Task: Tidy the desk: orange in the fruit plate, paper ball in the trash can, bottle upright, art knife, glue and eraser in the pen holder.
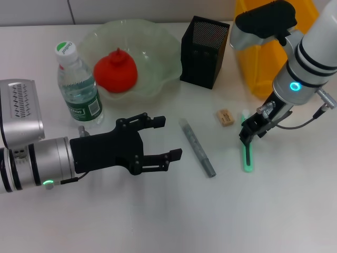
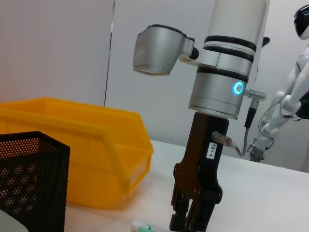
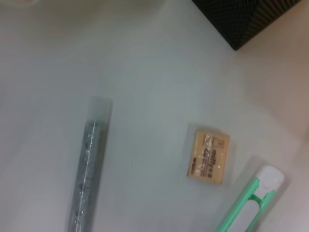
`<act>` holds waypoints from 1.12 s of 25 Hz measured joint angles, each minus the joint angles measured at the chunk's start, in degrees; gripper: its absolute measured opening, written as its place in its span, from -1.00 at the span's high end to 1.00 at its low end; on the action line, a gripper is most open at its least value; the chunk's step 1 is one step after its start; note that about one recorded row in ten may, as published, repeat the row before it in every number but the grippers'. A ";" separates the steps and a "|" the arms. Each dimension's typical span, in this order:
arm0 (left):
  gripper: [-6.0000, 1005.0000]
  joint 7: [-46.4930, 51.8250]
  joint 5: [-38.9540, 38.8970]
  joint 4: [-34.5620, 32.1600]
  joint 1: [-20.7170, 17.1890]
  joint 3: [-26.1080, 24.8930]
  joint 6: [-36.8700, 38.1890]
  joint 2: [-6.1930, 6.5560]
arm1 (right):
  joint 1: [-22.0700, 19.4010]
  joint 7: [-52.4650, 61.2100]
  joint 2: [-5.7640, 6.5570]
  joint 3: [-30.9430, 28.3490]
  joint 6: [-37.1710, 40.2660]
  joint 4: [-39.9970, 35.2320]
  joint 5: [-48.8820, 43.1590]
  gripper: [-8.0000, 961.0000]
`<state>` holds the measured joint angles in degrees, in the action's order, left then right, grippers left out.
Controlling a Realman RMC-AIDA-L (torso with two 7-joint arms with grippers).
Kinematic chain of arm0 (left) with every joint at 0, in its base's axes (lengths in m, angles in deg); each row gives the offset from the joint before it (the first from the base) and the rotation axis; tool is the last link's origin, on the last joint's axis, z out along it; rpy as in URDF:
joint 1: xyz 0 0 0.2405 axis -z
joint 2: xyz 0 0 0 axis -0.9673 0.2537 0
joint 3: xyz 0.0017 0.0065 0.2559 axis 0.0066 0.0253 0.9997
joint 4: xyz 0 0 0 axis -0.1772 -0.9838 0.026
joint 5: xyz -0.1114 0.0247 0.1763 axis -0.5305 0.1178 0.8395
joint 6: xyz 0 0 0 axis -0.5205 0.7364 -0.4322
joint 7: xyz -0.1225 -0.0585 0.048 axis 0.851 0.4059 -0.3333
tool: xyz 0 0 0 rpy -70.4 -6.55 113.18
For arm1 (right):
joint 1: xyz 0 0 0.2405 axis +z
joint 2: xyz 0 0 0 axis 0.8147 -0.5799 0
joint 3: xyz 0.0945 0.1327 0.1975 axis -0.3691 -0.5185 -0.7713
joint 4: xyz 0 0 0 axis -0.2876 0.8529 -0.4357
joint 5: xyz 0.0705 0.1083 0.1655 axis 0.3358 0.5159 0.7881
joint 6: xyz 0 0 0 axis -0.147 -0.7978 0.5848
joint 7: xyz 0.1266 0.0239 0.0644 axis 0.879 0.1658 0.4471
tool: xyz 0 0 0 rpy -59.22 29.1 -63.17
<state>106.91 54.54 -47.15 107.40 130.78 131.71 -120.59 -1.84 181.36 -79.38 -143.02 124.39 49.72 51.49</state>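
1. While the green knife (image 1: 247,156) lies flat on the worktop (image 1: 158,221), the right gripper (image 1: 247,133) stands over its upper end, fingers partly open around it.
2. The eraser (image 1: 225,117) and grey glue stick (image 1: 197,147) lie alongside.
3. The left gripper (image 1: 160,138) hovers with fingers spread, empty, near the upright bottle (image 1: 77,84).

White desk (image 1: 158,216): bottle (image 1: 78,87), fruit plate (image 1: 158,58), pen holder (image 1: 202,52), trash can (image 1: 258,63), eraser (image 1: 225,117).
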 joint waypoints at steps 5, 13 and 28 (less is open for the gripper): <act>-0.71 0.00 0.00 0.00 0.10 0.02 0.00 0.01 | 0.06 -0.05 0.00 -0.20 0.08 0.24 0.35 0.17; -0.71 0.00 0.01 0.00 0.10 0.28 -0.44 0.10 | 0.05 -0.04 -0.12 0.19 -0.35 0.17 1.31 0.21; -0.71 -0.05 0.01 0.00 0.07 0.36 -0.71 0.09 | -0.07 0.15 -0.27 0.38 -0.20 -0.55 1.37 0.27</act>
<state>106.86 54.55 -47.15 107.47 131.14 131.00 -120.50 -1.91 181.51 -79.65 -142.64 124.19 49.17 52.86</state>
